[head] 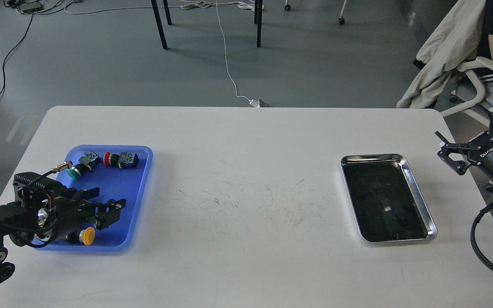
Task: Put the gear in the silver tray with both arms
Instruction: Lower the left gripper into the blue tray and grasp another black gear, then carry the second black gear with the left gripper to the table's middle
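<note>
The silver tray (417,192) lies on the right of the white table, with a small dark ring-like spot (375,186) on its dark bottom. The small black gear on the blue tray (141,184) is partly visible at the fingertips of my left gripper (110,201), which hangs low over that tray's middle with its fingers spread. I cannot tell whether it touches the gear. My right gripper (464,126) hovers off the table's right edge, right of the silver tray, with its fingers wide apart and empty.
The blue tray also holds a green button (74,173), a red button with a blue block (120,159) and a yellow button (87,235). A chair with a jacket (447,47) and a seated person stand at the far right.
</note>
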Robot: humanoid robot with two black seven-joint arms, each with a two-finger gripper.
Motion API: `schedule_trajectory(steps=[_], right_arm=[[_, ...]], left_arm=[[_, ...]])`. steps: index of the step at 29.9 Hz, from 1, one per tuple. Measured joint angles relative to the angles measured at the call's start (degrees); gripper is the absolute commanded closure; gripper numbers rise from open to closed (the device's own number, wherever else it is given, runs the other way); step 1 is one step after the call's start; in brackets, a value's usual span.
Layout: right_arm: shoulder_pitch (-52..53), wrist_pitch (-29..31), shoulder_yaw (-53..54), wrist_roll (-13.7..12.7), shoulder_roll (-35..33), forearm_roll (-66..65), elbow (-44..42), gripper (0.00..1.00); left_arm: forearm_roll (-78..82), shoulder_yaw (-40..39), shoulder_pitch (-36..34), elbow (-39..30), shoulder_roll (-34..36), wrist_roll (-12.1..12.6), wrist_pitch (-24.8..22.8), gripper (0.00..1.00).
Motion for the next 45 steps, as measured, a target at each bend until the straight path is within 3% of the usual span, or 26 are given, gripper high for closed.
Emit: schedule_trajectory(steps=[6,12,14,17,26,31,38,45], right_arm=[[0.0,0.0,0.2,0.0,0.0,0.0,-0.1,0.03],[0.0,0.0,0.4,0.0,0.0,0.0,-0.1,0.03],[0.0,0.0,0.4,0.0,-0.1,0.0,-0.1,0.03],[0.0,0.0,0.5,-0.1,-0.1,0.0,-0.1,0.03],[0.0,0.0,0.6,0.0,-0.1,0.0,0.0,0.03],[0.0,0.0,0.7,0.0,-0.5,0.0,0.0,0.03],[0.1,0.0,1.6,0.0,-0.8,0.0,-0.4,0.03],[0.2,0.0,2.1,-0.1,-1.7,0.0,-1.0,0.03]], left_arm=[[0.7,0.7,0.0,1.8,-1.2,0.0,0.3,0.38],[1.0,1.4,0.0,3.3,-1.9,-1.1,0.4,0.62],[1.3,1.5,0.0,3.4,-2.0,-1.4,0.5,0.78],[1.4,1.6,0.0,3.7,-2.0,-1.5,0.5,0.88],[0.9,1.0,-0.7,4.0,-1.7,-1.5,0.5,0.93],[-1.5,-0.8,-5.3,-1.0,1.1,-0.8,0.0,0.93],[-6.0,-0.9,-14.6,-12.7,-0.7,5.2,-3.6,0.93],[-5.5,0.1,-17.5,-13.8,-21.8,13.6,-5.9,0.93]])
